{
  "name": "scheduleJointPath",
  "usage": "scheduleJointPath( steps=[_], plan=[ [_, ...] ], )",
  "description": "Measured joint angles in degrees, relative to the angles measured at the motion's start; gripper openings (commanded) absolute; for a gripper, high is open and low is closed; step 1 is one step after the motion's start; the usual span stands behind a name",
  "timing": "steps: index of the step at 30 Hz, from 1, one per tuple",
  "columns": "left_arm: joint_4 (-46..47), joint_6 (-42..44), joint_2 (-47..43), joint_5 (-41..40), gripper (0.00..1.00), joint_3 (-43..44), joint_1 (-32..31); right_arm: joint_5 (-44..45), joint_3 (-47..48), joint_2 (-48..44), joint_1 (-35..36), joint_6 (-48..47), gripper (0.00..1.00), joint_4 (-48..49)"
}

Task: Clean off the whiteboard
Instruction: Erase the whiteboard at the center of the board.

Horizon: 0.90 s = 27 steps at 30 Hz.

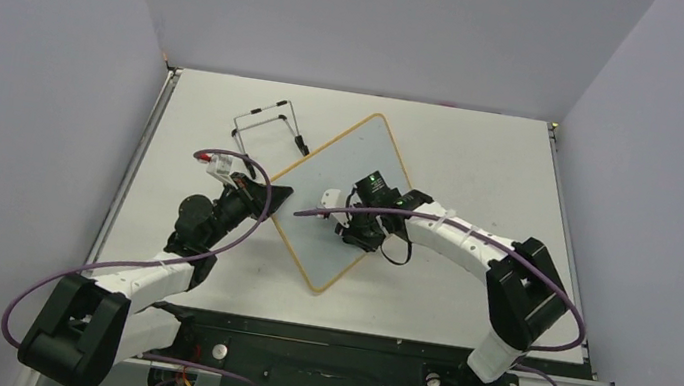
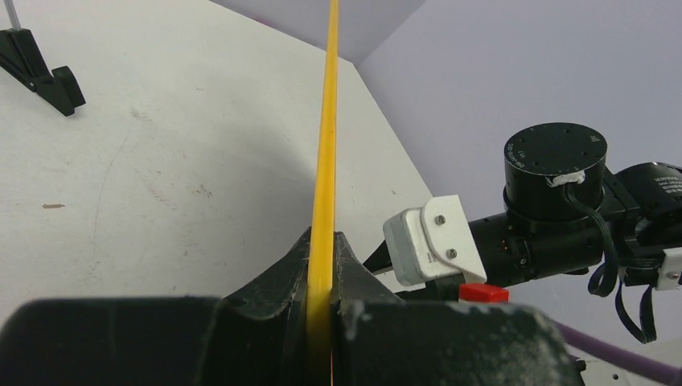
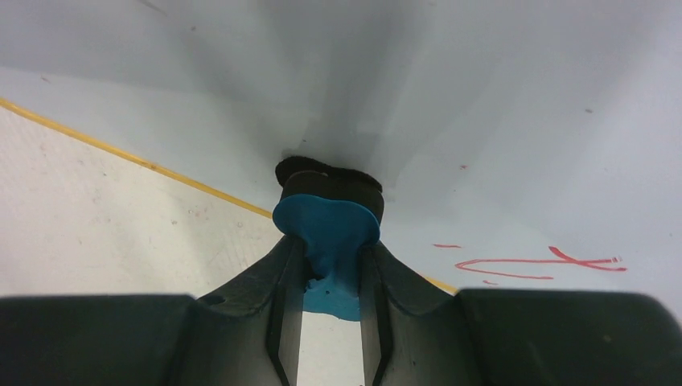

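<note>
Red marks on the whiteboard are too smeared to read.

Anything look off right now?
The eraser is squashed and bulging in the right gripper. The whiteboard sits cornerwise, off its stand, its edge clamped by the left gripper. Red marks lie beside the eraser.

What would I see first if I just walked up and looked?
A big whiteboard with a yellow frame, turned like a diamond in the middle of the table. The right gripper holds a blue eraser against its face, close to some red scribbles. The left gripper pinches the board's yellow edge.
</note>
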Motion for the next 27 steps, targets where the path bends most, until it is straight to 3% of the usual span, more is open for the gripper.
scheduleJointPath(
  steps=[8, 15, 20, 24, 27],
  plan=[
    [-0.1, 0.0, -0.2, -0.3, 0.0, -0.1, 0.0, 2.4, 0.0, -2.0, -6.0, 5.9, 0.0, 8.4],
    [-0.1, -0.3, -0.2, 0.3, 0.0, -0.1, -0.1, 4.4, -0.9, -1.7, -9.0, 2.5, 0.0, 8.7],
    [-0.2, -0.3, -0.2, 0.4, 0.0, -0.1, -0.1, -1.0, -0.9, -1.6, -7.4, -2.1, 0.0, 3.4],
    [-0.5, 0.2, -0.5, 0.9, 0.0, -0.1, -0.1, -10.4, 0.8, -1.8, -6.1, -2.1, 0.0, -0.7],
    [-0.9, 1.4, -1.0, 1.9, 0.0, 0.1, -0.2, -17.6, 2.9, -4.7, -8.8, -1.4, 0.0, -2.3]
  ],
)
